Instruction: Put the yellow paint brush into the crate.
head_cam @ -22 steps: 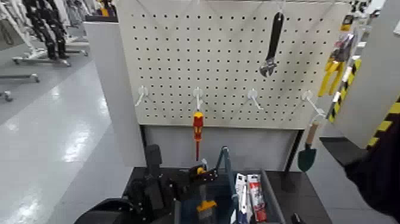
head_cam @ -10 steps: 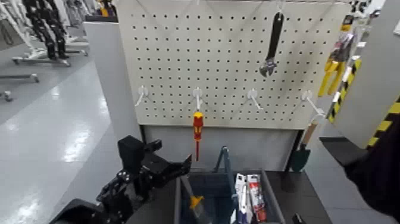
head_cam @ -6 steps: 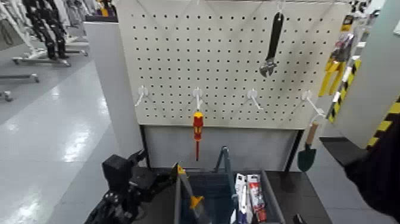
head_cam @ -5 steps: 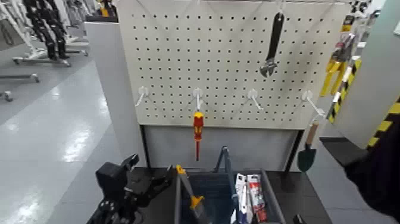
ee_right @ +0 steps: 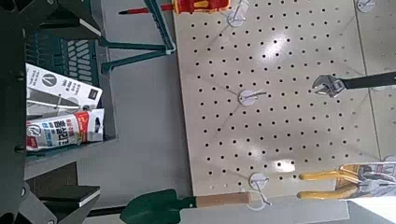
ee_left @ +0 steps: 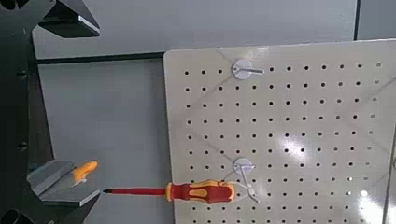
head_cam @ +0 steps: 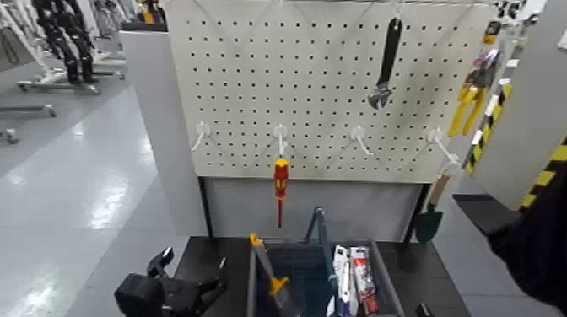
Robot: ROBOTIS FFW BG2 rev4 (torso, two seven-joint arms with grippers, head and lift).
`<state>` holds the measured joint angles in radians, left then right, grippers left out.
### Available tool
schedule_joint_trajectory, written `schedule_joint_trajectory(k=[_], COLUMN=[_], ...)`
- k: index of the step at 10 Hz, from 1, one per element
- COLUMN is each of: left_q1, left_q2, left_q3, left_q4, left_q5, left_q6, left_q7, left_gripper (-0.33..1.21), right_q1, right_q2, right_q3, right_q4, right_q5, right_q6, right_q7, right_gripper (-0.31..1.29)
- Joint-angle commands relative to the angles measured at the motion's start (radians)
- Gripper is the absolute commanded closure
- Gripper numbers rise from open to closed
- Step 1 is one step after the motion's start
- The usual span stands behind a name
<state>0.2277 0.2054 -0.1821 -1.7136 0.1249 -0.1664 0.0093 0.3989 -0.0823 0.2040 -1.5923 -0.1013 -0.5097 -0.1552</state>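
Currently: brush [head_cam: 268, 276] leaning inside crate [head_cam: 251, 287]; my left pincer [head_cam: 211, 289] open, empty. Next, park arm.

The yellow paint brush [head_cam: 268, 274] leans inside the crate [head_cam: 314, 278], left of its handle bar [head_cam: 318, 229], with 2 packaged items on the right side, the screwdriver [head_cam: 280, 187] hanging behind, and the left gripper [head_cam: 190, 291] left of the crate.
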Motion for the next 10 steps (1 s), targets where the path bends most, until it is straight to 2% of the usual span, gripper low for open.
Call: schedule_joint_trajectory(k=[1, 10], left_q1=[0.03, 0.032], left_q2=[0.0, 0.008], left_q3=[-0.008, -0.025], left_q4=[0.002, 0.014], left_q5=[-0.013, -0.03], left_q6=[-0.002, -0.035], left_q7=[0.005, 0.008], left_gripper=[0.11, 0.11], right_q1=[0.0, -0.003], right_q2=[0.001, 0.003], right_q3=[-0.001, -0.008], right_q4=[0.0, 0.002], right_q5=[0.0, 0.017], right_q6=[-0.004, -0.004], right_q7=[0.0, -0.003], right_gripper=[0.13, 0.11])
